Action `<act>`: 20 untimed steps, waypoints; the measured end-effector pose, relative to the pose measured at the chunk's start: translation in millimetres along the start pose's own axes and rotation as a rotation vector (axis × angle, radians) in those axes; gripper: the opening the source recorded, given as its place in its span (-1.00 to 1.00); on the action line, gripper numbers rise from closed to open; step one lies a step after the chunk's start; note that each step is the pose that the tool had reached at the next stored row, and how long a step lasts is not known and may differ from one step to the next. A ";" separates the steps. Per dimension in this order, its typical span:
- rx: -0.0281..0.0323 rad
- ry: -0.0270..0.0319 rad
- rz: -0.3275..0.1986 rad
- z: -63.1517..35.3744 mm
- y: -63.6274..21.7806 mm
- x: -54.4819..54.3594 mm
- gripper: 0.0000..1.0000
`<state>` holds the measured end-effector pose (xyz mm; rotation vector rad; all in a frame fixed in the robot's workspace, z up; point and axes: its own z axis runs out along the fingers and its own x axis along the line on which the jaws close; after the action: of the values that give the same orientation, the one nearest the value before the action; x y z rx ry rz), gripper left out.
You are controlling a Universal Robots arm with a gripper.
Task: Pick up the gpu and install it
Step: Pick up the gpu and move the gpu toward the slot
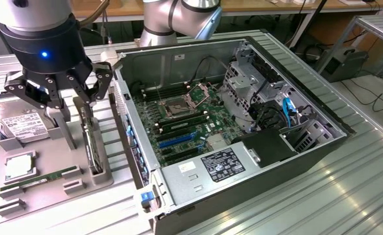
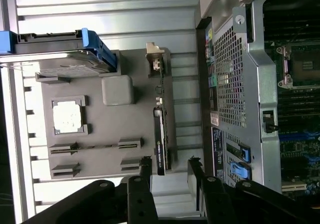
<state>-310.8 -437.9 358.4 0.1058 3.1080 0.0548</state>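
Looking from the exterior view, we see the gripper [image 1: 70,100] hanging just over the grey holder tray [image 1: 54,149], its fingers partly open with nothing between them. The gpu [image 1: 92,139] stands on its thin edge in a slot of that tray, beneath the hand and slightly toward the open computer case [image 1: 257,127]. Its long axis runs out from under the fingers, along the tray.

From the wrist view, the gripper [image 2: 170,166] is likewise partly open and holds nothing. The gpu [image 2: 160,134] lies below, and its near end reaches in between the two fingertips, closer to one than the other. Its length stretches straight ahead of the gap, with the silver bracket [image 2: 156,59] at the far end. We judge the closing line crosses the card's thin way, over its near end and not its middle.
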 end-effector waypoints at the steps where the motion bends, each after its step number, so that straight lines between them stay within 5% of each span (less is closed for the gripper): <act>1: 0.0000 -0.0008 0.000 1.4 0.0 0.1 -0.16; 7: -0.0004 -0.0069 0.000 10.6 -0.4 0.7 -0.16; 20: -0.0029 -0.0440 -0.001 32.1 -1.9 14.0 -0.16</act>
<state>-323.9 -437.8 325.9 0.1033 3.0640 0.0562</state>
